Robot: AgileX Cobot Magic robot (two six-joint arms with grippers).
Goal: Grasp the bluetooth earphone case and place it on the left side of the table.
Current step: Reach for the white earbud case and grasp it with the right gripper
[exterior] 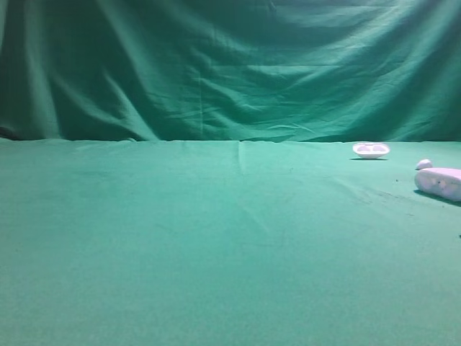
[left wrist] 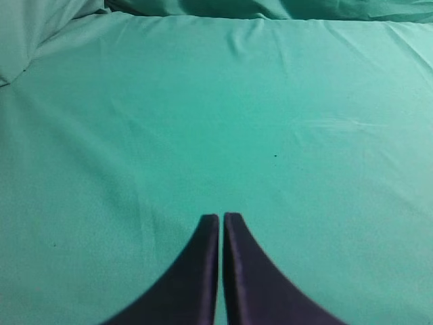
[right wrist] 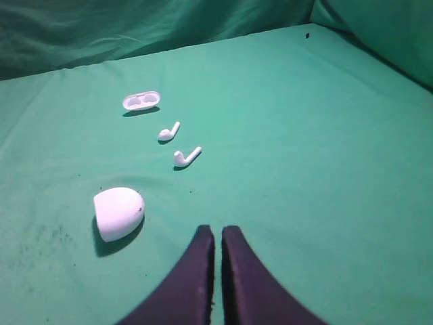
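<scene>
The smooth white pill-shaped plastic bluetooth earphone case (right wrist: 118,213) lies on the far right of the green cloth-covered worktop (exterior: 216,238), just ahead and to the left of the right gripper (right wrist: 215,233), so that arm is the natural one to fetch it before the carry across to the left side. Both the right gripper and the left gripper (left wrist: 221,218) have their dark jaws pressed together with nothing between them, so the right pair must spread first. Beyond the case lie two small white stemmed earbuds (right wrist: 187,157) and a shallow white two-hollowed tray (right wrist: 141,101), apart enough, I judge, not to hinder the grasp.
</scene>
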